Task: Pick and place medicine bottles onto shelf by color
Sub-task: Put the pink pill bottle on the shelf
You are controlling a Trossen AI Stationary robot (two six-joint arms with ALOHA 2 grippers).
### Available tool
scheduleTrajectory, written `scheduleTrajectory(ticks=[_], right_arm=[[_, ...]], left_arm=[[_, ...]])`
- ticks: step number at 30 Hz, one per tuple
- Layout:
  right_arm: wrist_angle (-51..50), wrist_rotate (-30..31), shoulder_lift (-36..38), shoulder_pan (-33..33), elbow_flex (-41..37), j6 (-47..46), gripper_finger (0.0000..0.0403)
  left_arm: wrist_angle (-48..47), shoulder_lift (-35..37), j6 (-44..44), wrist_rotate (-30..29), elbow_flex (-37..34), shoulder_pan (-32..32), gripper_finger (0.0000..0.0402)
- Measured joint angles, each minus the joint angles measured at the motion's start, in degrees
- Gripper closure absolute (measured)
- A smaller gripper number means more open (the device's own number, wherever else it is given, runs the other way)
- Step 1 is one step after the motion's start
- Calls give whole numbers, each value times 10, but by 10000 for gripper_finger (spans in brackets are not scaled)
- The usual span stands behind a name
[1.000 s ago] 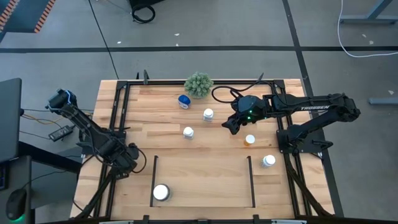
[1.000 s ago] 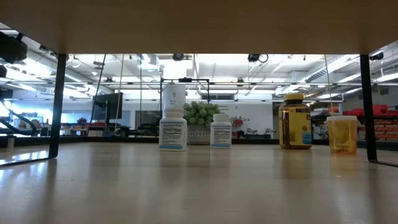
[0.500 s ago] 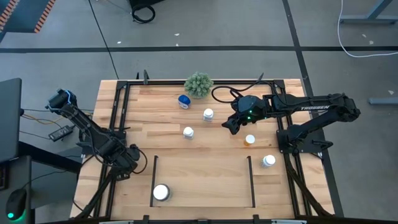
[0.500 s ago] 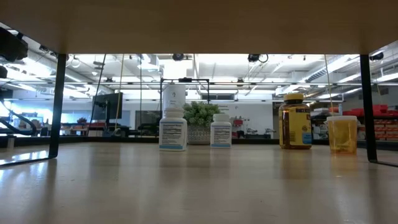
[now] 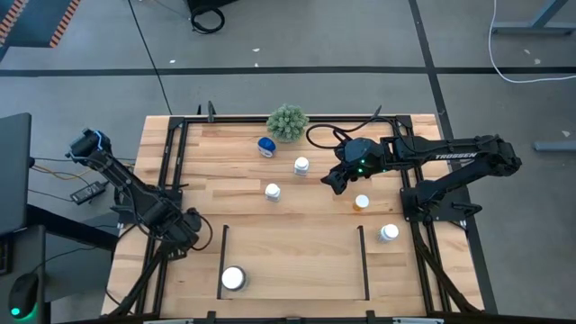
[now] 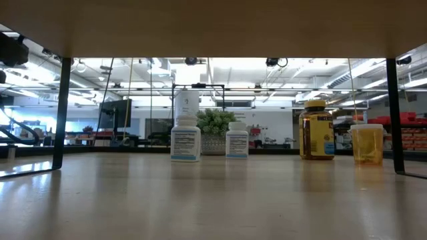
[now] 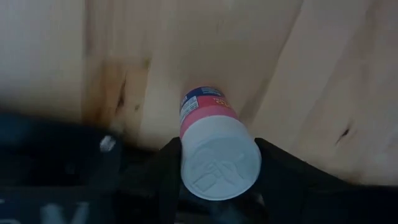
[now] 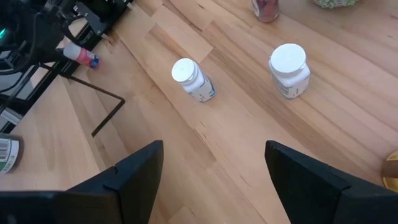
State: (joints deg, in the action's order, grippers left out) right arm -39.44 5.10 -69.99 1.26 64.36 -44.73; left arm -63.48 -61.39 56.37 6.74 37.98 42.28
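Left jaws around pink bottle (image 7: 211, 143)

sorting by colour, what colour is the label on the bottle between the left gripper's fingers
Red or pink label on the small white-capped bottle, clearest in left wrist view.

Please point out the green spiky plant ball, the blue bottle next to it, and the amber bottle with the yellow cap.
green spiky plant ball (image 5: 287, 121), high view, its centre.
blue bottle (image 5: 266, 146), high view, its top.
amber bottle (image 6: 316, 133), low view, its label.
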Motion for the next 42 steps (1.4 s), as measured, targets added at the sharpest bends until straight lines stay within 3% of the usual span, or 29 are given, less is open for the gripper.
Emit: scheduleTrajectory(ticks=[8, 16, 29, 42], right_arm=[[2, -2, 0, 0, 0, 9, 114], [7, 5, 0, 2, 0, 25, 114], [10, 10, 0, 2, 0, 38, 114], [9, 9, 0, 1, 0, 60, 114]], left_arm=[[-136, 0, 0, -1, 142, -8, 224], [-265, -20, -37, -16, 328, -64, 221], [-266, -156, -161, -36, 520, -140, 224], [-265, -248, -208, -35, 696, -201, 224]])
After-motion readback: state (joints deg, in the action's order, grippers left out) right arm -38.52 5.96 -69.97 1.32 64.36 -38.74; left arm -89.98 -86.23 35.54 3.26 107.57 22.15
